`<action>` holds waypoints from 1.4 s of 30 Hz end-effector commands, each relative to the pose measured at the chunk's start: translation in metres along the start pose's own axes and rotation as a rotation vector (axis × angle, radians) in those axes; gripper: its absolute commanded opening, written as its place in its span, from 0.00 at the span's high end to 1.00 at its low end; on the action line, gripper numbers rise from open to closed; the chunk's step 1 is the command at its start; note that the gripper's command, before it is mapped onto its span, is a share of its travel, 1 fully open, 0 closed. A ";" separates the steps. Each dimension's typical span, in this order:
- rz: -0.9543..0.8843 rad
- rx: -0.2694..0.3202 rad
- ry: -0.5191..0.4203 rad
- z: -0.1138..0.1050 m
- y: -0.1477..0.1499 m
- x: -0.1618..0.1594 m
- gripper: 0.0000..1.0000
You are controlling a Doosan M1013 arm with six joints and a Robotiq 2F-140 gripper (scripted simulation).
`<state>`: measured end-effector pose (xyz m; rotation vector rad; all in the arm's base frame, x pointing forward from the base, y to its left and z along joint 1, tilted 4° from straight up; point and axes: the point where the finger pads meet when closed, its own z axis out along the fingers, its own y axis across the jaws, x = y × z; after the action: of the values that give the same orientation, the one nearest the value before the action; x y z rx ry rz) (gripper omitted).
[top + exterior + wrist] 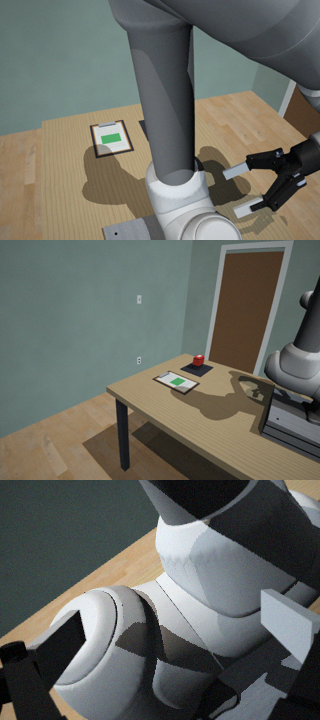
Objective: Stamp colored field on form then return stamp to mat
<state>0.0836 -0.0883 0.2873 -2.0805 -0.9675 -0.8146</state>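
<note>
A red stamp [198,360] stands upright on a dark mat [196,368] on the far side of the table. Next to it lies a clipboard with the form [176,382]; its green field [177,381] shows in the middle. In the top view the form [111,138] and green field [111,138] are visible, but the arm hides the stamp and most of the mat [143,129]. My gripper [239,189] is wide open and empty, raised high, above the level of the robot base, far from the stamp. The wrist view shows the open fingers facing the robot's own base.
The robot base [180,196] stands on a grey mounting plate [286,418] at the table's near end. The thick arm link [165,103] rises between the gripper and the form. A door [245,307] is behind the table.
</note>
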 end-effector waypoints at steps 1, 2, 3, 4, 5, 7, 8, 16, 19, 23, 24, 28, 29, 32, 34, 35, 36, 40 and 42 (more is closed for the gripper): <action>0.000 0.000 0.000 0.000 0.000 0.000 0.00; 0.000 0.000 0.000 0.000 0.000 0.000 0.00; 0.000 0.000 0.000 0.000 0.000 0.000 0.00; 0.000 0.000 0.000 0.000 0.000 0.000 0.00; 0.000 0.000 0.000 0.000 0.000 0.000 0.00; 0.000 0.000 0.000 0.000 0.000 0.000 0.00; 0.000 0.000 0.000 0.000 0.000 0.000 0.00; 0.000 0.000 0.000 0.000 0.000 0.000 0.00; 0.000 0.001 -0.001 0.000 0.000 0.000 0.00; 0.001 0.014 -0.027 -0.006 0.006 -0.006 0.00; 0.002 0.021 -0.041 -0.009 0.010 -0.009 0.00; 0.002 0.063 -0.137 -0.030 0.038 -0.030 0.00; 0.001 0.075 -0.171 -0.037 0.050 -0.036 0.00; -0.012 0.113 -0.295 -0.060 0.098 -0.055 0.00; -0.012 0.113 -0.295 -0.060 0.098 -0.055 0.00; -0.020 0.124 -0.342 -0.067 0.120 -0.061 0.00; -0.031 0.133 -0.392 -0.074 0.144 -0.065 0.00; -0.098 0.148 -0.599 -0.081 0.216 -0.067 0.00; -0.121 0.145 -0.649 -0.082 0.250 -0.065 0.00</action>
<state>0.1932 -0.2680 0.2218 -2.1872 -1.3665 -0.2274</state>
